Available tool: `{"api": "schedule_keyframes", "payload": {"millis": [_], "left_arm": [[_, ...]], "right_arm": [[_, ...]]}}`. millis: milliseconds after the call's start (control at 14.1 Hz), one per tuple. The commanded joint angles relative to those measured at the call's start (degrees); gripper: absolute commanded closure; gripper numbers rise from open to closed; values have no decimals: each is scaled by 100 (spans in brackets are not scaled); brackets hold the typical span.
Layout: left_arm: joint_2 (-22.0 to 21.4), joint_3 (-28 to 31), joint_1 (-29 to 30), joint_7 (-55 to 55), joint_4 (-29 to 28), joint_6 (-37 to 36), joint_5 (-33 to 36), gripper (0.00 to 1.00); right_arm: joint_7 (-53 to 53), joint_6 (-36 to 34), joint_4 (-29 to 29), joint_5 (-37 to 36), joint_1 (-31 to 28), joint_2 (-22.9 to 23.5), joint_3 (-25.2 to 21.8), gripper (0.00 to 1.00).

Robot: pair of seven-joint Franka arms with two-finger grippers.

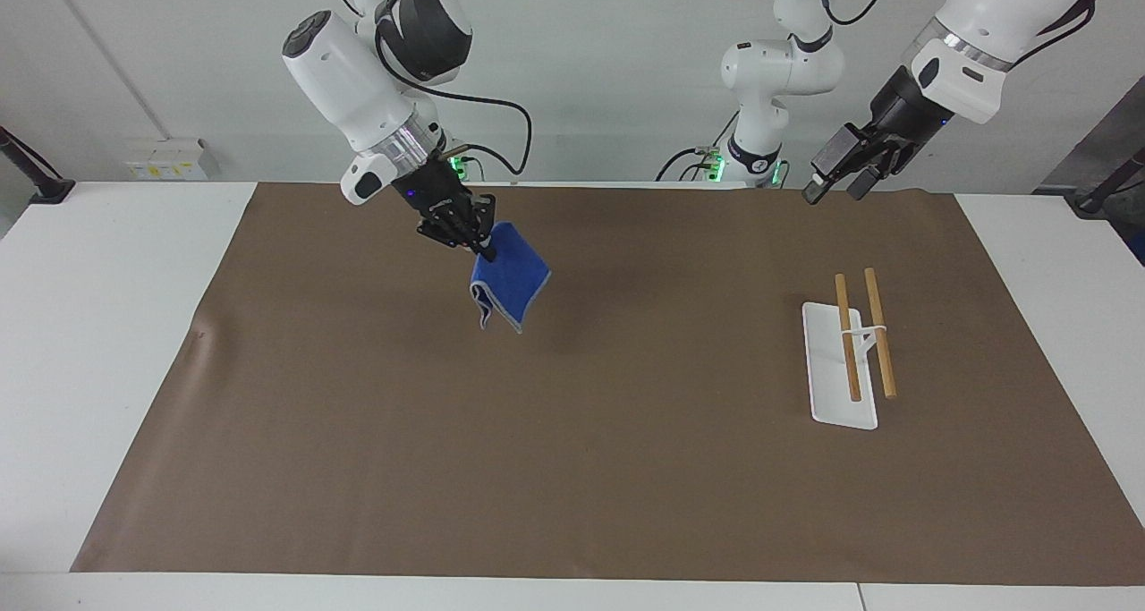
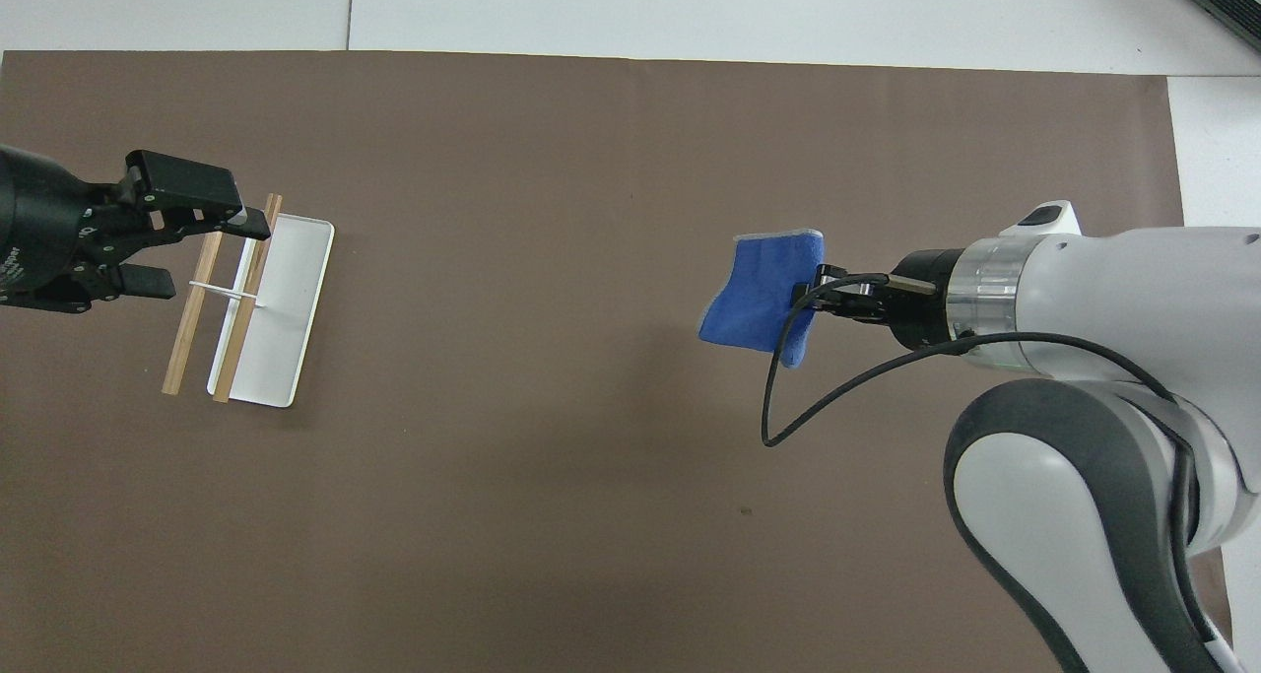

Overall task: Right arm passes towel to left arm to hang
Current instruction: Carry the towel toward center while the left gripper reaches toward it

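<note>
Bench: brown mat [image 1: 572, 468] on top.
Towel [image 1: 510, 277]: soft, light, floppy — hangs from right gripper [image 1: 483, 251], pinched tight at its corner.
Left gripper [image 1: 836, 174]: wide, holding nothing — grab the loose low edge.

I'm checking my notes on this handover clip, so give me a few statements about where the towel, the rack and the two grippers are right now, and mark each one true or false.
1. The right gripper is shut on the towel, which hangs in the air over the brown mat. True.
2. The towel is draped over the rack's wooden bars. False: both bars of the rack are bare.
3. The left gripper has its fingers open and holds nothing. True.
4. The two grippers are touching. False: they are well apart, the left one up near the left arm's end of the table.
5. The rack lies toward the right arm's end of the table. False: it stands toward the left arm's end.
</note>
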Motion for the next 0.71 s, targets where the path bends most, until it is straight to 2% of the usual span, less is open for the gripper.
{"api": "schedule_keyframes", "payload": {"millis": [0, 283, 637], "left_arm": [[-79, -18, -245, -1456, -318, 864, -330, 0], [-79, -19, -824, -2995, -802, 1804, -357, 0], [-201, -18, -1431, -5018, -1548, 3211, -348, 0]], "right_arm": [[39, 34, 11, 913, -57, -44, 160, 100], [56, 779, -147, 2373, 249, -53, 169, 100], [4, 1527, -376, 3464, 671, 17, 169, 100]]}}
